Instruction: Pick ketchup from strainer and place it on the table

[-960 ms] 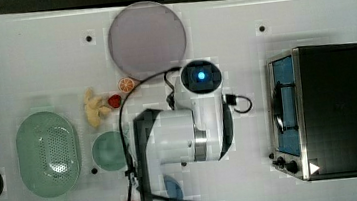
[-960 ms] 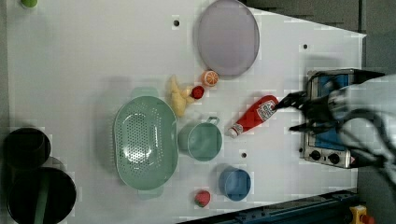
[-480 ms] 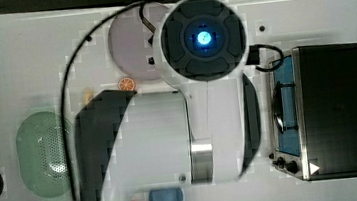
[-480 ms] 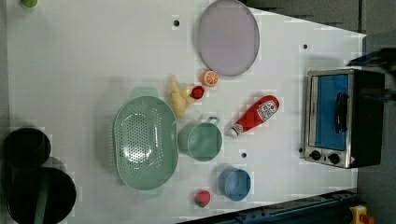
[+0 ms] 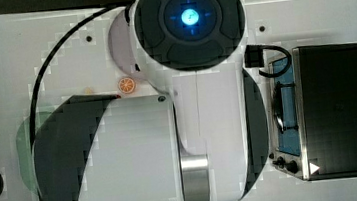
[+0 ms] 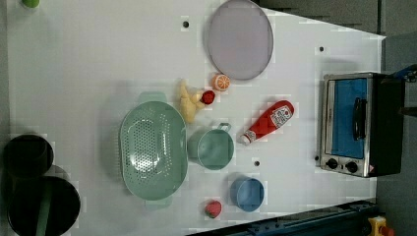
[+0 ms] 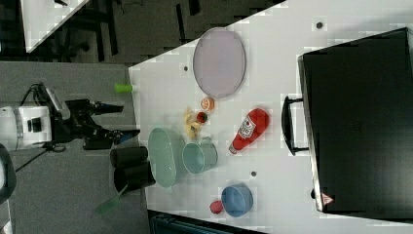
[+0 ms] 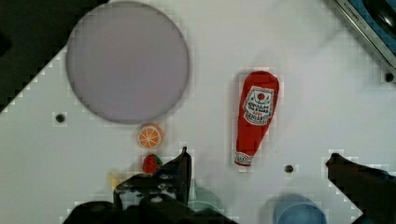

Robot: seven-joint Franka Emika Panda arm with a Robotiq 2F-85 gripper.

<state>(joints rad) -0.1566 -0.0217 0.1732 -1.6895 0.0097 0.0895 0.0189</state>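
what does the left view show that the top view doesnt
Left view alone: the ketchup lying on the table between the green cup and the toaster oven, the empty strainer in full, the blue bowl.

Top view alone: the robot arm covering the middle of the table, with its black cable.

Both: the toaster oven, the orange slice, the lilac plate, the white tabletop.

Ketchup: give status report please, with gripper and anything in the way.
Gripper open, holding nothing. Ketchup lying on the table, out of the strainer, between green cup and toaster oven. Nothing touching it.
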